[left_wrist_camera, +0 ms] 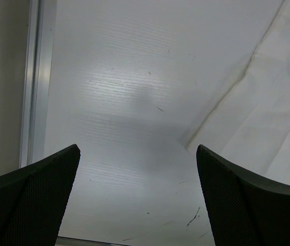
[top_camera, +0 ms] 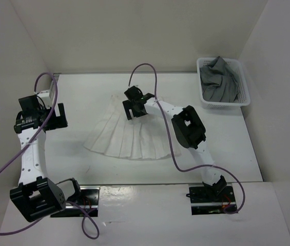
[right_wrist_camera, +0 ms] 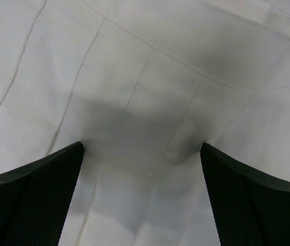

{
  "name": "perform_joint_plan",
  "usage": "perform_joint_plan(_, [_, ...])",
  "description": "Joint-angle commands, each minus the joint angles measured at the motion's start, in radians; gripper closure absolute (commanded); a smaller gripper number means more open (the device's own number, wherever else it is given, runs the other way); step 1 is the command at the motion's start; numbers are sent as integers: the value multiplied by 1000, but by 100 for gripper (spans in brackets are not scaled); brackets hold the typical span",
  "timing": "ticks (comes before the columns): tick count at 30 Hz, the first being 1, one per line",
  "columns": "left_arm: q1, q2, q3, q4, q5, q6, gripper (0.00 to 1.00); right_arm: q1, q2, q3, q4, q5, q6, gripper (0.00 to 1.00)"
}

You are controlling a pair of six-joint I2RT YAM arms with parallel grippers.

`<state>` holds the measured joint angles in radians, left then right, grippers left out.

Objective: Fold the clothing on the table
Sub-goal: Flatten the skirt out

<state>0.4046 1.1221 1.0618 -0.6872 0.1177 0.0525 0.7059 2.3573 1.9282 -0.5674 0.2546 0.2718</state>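
White pleated skirt lies fanned flat at the centre of the tabletop, right fingers spread wide over its narrow end, left fingers equally released at frame left, where a neat fold probably wants both pinching matching corners low.

No text, label, brand or number can be read anywhere

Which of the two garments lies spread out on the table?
The white pleated skirt, fanned out flat on the table. The grey garment is bunched up in the basket instead.
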Motion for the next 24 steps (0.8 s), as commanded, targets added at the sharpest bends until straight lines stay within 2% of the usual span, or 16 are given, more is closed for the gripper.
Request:
perform_joint_plan(1, [7,16,1,18,28,9,0,-2,-62,-103,3,43,-22,2])
perform_joint_plan(10, [7,25,1,18,46,9,0,-2,-139,-236,26,31,-57,2])
perform_joint_plan(20, [7,25,1,28,65,18,0,27,-168,-313,97,46,-227,2])
perform_joint_plan(24, [7,25,1,28,65,18,0,17,-178,-334,142,0,-290,2])
